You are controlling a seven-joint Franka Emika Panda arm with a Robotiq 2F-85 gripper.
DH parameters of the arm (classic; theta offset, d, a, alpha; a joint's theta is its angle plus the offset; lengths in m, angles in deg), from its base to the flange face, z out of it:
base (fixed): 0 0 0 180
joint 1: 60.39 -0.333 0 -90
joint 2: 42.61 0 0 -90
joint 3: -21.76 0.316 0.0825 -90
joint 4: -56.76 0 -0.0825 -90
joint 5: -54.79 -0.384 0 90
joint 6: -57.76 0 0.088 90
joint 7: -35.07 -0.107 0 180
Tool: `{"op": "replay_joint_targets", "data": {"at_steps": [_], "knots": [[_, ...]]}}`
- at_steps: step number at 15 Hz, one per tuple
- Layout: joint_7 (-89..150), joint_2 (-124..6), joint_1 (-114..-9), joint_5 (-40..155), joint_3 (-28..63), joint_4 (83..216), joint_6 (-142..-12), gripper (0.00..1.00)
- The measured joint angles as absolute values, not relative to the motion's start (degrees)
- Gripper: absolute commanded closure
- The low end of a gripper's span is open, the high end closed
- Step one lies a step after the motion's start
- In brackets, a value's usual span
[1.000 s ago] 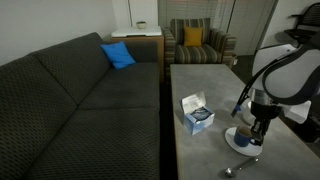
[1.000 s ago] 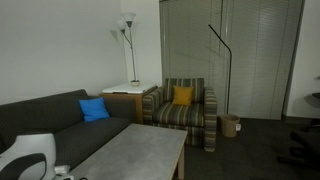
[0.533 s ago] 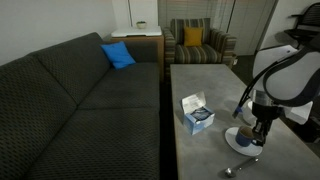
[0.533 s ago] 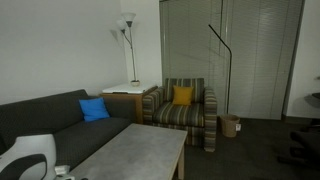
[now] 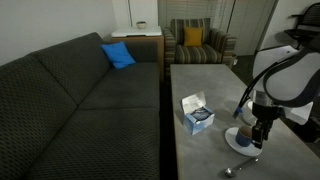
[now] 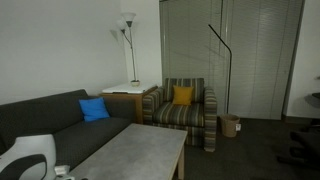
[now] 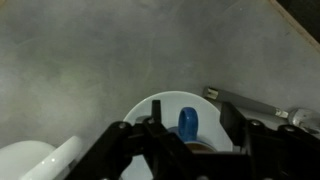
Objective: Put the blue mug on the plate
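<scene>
The wrist view shows the white plate (image 7: pixel 160 106) on the grey table, with the blue mug (image 7: pixel 188 122) standing on it, handle up toward the camera. My gripper (image 7: pixel 178 122) hangs beside the mug, at its handle. Its dark fingers (image 7: pixel 231 112) stand apart on either side, with a gap to the handle, so the jaws are open and hold nothing. In an exterior view the gripper (image 5: pixel 257 132) reaches down over the plate (image 5: pixel 233 144) near the table's front corner, and the mug (image 5: pixel 244 141) is a dark spot just left of its fingers.
A blue-and-white box (image 5: pixel 196 115) sits mid-table beside the plate. A metal spoon lies next to the plate. A white cup (image 7: pixel 35 165) is close by. A dark sofa (image 5: pixel 70 100) flanks the table.
The jaws have spread apart from the blue mug, which stays on the plate. The arm itself has hardly moved.
</scene>
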State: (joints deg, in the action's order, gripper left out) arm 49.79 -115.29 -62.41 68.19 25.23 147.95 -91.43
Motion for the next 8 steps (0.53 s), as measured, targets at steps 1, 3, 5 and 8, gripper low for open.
{"op": "replay_joint_targets", "data": {"at_steps": [1, 3, 5, 8], "knots": [[49.7, -115.2, -62.4, 68.2, 25.2, 148.0, -91.4, 0.01], [49.6, -114.8, -62.2, 68.1, 25.2, 148.2, -91.4, 0.0], [49.6, -113.7, -61.9, 68.1, 25.2, 149.2, -91.4, 0.0], [49.3, -110.3, -61.6, 67.6, 25.3, 152.1, -91.4, 0.0]]}}
